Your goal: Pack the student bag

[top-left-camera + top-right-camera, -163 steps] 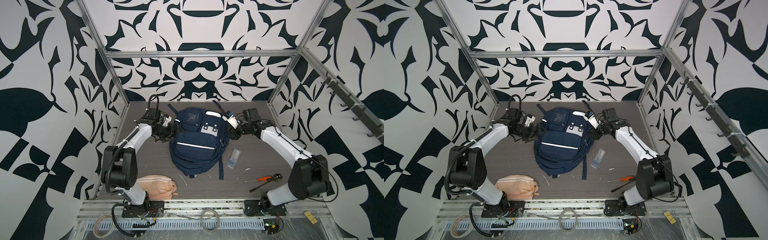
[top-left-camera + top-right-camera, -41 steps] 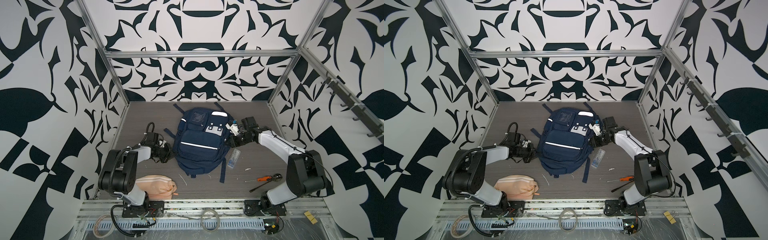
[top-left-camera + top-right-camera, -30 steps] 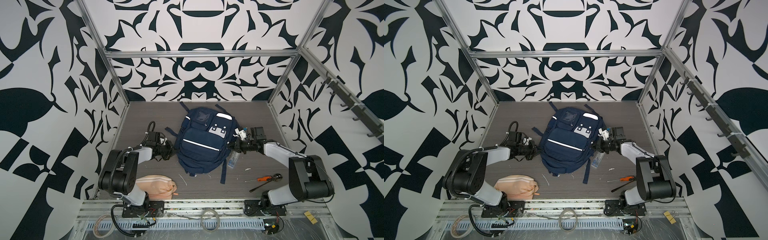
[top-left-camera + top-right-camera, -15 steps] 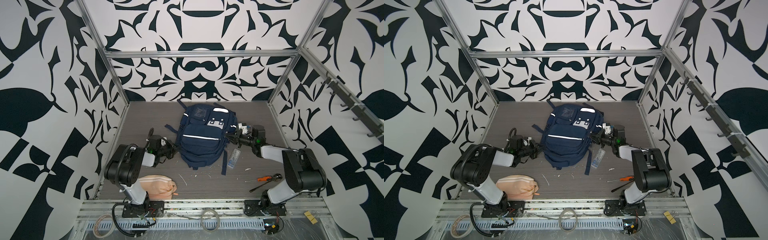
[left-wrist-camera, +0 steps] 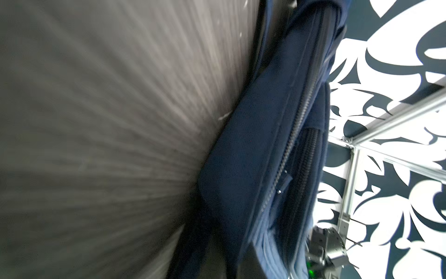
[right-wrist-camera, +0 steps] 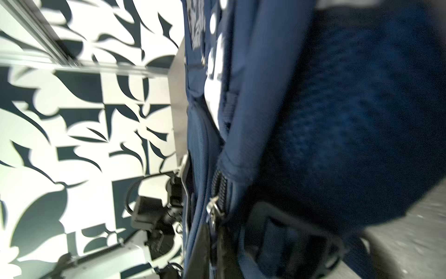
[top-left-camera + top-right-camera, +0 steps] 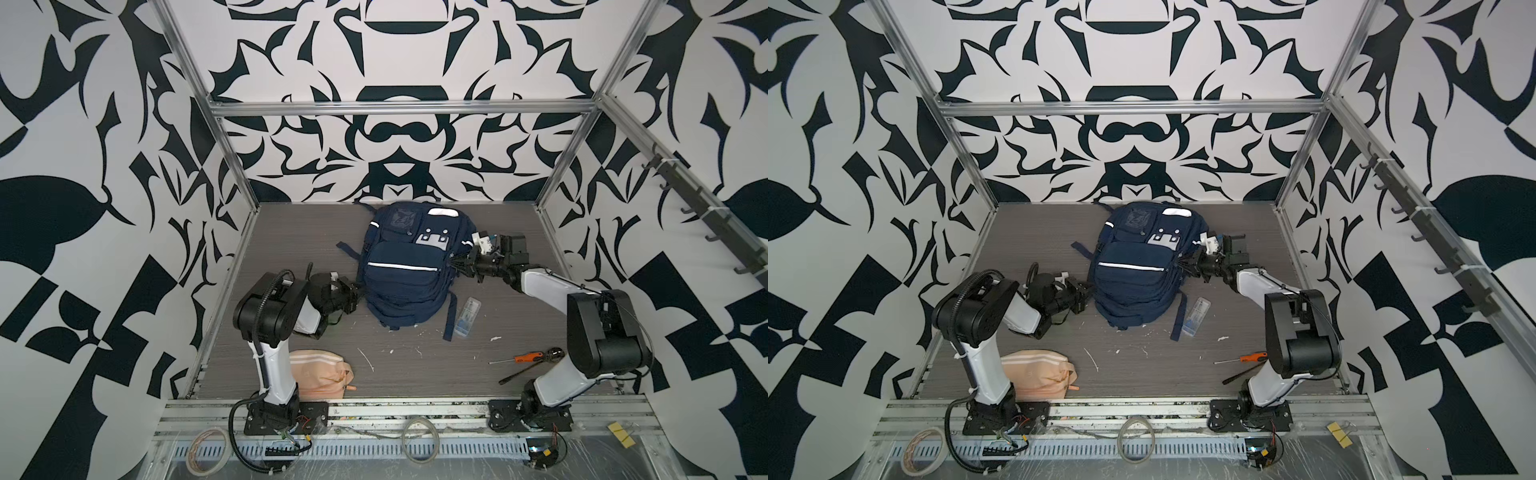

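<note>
Grey tabletop point(image 7: 291, 241), student bag point(image 7: 401, 282) farther back

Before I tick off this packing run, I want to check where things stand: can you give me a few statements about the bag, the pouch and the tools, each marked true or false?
1. The peach pouch lies inside the student bag. False: it lies on the table by the left arm's base, apart from the bag.
2. The left pincer and the right pincer are shut on opposite sides of the bag. True.
3. An orange-handled screwdriver lies near the right arm's base. True.
4. The clear case sits on top of the bag. False: it lies on the table beside the bag's loose strap.
</note>
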Robot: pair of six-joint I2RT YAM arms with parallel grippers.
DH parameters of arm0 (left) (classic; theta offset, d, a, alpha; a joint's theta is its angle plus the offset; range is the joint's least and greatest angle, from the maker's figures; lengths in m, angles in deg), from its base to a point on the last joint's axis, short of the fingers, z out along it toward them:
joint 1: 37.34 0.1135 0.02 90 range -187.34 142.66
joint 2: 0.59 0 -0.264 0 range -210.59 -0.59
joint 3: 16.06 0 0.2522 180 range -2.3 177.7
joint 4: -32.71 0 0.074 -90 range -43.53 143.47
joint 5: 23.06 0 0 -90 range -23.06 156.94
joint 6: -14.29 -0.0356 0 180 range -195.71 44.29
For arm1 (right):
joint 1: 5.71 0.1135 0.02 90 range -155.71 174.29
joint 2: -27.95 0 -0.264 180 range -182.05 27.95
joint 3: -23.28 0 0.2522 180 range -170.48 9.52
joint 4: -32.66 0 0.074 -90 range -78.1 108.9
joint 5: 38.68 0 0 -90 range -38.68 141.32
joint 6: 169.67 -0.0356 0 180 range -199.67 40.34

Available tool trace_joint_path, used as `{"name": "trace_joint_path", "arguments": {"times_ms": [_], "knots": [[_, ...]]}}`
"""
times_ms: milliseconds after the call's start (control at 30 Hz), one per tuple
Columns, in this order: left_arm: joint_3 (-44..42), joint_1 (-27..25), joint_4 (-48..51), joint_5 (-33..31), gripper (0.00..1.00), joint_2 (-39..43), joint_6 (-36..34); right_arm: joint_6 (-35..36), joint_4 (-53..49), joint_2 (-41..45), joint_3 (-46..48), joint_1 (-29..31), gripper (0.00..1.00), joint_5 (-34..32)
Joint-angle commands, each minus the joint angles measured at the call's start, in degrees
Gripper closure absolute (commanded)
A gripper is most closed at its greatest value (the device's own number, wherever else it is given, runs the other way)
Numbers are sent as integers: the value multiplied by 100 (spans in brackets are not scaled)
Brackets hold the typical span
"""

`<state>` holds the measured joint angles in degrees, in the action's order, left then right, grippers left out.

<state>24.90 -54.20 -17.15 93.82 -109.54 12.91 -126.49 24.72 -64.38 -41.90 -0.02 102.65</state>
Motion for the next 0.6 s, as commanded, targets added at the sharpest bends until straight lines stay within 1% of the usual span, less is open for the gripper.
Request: {"name": "trace_joint_path", "arguments": {"times_ms": [0, 67, 167, 200, 333, 433, 567], "knots": [[470, -115, 7, -305, 100, 194, -86, 1506, -1877, 181, -240, 433, 100, 1436], [594, -129, 48, -314, 100, 161, -65, 1767, -1978, 221, -267, 456, 100, 1708], [728, -133, 168, -297, 100, 149, -85, 2512, -2724, 164, -489, 544, 100, 1843], [738, -134, 187, -305, 100, 160, -95, 2636, -2797, 155, -525, 614, 100, 1848], [765, -133, 217, -341, 100, 196, -95, 2670, -2736, 134, -512, 762, 100, 1957], [799, -133, 291, -341, 100, 207, -117, 3166, -3227, 295, -586, 764, 100, 1932], [877, -124, 301, -349, 100, 166, -126, 3420, -3379, 444, -499, 872, 99, 1938]]}}
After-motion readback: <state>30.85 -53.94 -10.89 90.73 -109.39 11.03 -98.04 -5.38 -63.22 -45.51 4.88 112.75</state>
